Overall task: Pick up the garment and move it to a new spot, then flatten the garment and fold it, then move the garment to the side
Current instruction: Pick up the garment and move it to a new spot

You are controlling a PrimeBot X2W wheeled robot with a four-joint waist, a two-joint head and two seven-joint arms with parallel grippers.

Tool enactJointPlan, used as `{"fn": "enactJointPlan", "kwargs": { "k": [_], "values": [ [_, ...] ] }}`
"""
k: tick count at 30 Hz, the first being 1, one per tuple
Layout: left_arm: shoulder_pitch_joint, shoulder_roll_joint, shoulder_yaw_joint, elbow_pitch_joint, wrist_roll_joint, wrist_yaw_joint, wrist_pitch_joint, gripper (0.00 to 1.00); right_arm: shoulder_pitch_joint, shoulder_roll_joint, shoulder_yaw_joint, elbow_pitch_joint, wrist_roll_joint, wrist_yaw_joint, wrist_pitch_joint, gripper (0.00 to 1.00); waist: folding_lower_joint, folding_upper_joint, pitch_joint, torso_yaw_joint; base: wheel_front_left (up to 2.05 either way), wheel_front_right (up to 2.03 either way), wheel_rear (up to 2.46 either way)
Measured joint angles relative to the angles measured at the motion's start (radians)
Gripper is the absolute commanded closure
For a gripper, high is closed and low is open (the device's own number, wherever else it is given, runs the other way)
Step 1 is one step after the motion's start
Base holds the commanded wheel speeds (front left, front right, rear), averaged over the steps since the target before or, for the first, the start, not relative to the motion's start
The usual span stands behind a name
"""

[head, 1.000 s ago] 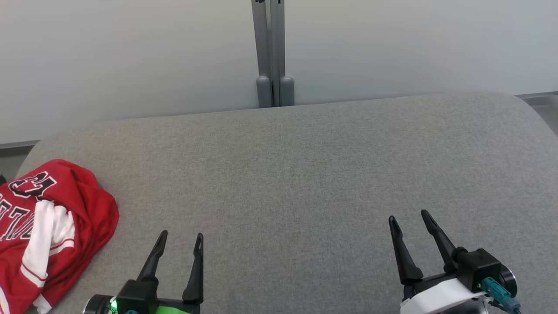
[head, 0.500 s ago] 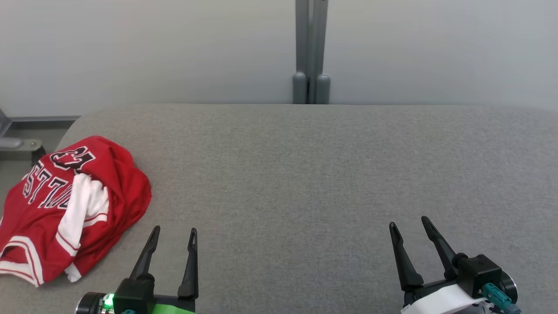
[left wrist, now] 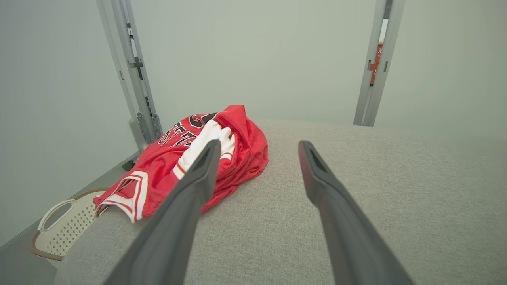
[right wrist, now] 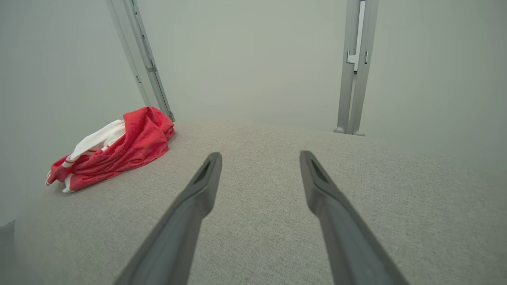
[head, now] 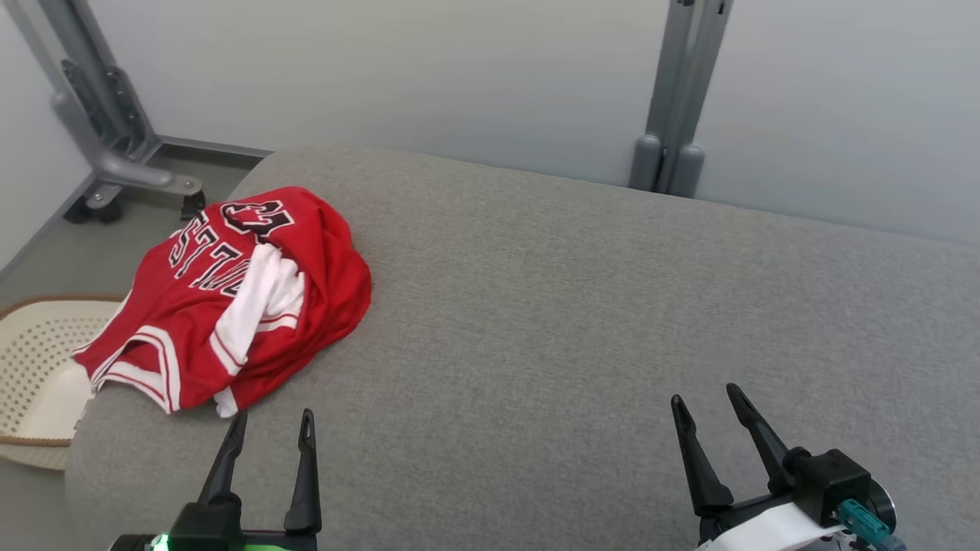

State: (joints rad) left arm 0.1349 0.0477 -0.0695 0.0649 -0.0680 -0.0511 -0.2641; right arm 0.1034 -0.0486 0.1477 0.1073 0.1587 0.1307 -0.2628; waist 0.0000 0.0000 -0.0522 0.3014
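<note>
- Crumpled red basketball jersey [head: 230,298] with white trim and black lettering, heaped on the far left part of the grey fabric surface [head: 574,321], its striped hem at the left edge.
- Seen from the left wrist as a red mound [left wrist: 245,158] ahead and to the left; from the right wrist as a low heap [right wrist: 130,150] far off to the left.
- Left gripper [head: 274,415] low at the near left, just short of the jersey's near edge, jaws spread wide and holding nothing.
- Same wide gap along the left wrist's own fingers [left wrist: 258,143], bare fabric between them.
- Right gripper [head: 703,394] at the near right, well apart from the jersey, jaws wide and empty over bare surface [right wrist: 260,154].
- Cream perforated laundry basket [head: 31,360] on the floor beside the surface's left edge, below the jersey's hem.
- Grey metal posts against the pale wall: one pair beyond the far edge [head: 677,99], another at the far left [head: 99,115].
</note>
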Motion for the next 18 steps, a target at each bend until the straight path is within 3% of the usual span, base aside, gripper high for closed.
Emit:
{"fn": "enactJointPlan", "kwargs": {
  "k": [10,18],
  "values": [
    [0.013,0.000,0.043,-0.004,0.009,0.008,0.000,0.00,0.009,0.000,0.004,0.002,0.015,0.000,0.000,0.00,0.0000,0.0000,-0.013,0.126,0.00,0.00,0.00],
    [-0.019,0.000,0.110,-0.017,-0.036,0.015,0.000,0.00,-0.002,0.000,0.007,0.013,0.019,0.000,0.000,0.00,0.0000,0.0000,0.006,0.174,0.00,0.00,0.00]
  ]
}}
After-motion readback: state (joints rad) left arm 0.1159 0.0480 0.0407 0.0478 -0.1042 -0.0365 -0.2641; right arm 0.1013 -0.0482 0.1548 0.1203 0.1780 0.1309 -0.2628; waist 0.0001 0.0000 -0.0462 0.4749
